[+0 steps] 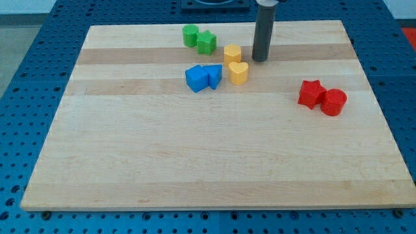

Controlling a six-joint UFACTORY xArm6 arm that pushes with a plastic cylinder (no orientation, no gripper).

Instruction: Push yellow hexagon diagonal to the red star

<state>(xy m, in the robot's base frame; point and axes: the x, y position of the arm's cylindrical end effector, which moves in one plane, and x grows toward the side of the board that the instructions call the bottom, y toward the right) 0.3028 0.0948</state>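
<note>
Nearest the view's bottom sat the red cylinder (334, 102), touching the red star (311, 93) on its left. The yellow hexagon (233, 53) stood near the board's top centre, just above the yellow heart (238, 73). My tip (260, 60), a bare rod with no jaws to open or close, was just right of the hexagon. Best approach, probably: circle round to the hexagon's upper left, then push down-right, steering clear of the heart.

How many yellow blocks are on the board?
2. The yellow hexagon sits near the view's top centre, just left of my tip. The yellow heart touches it just below. None seems hidden.
</note>
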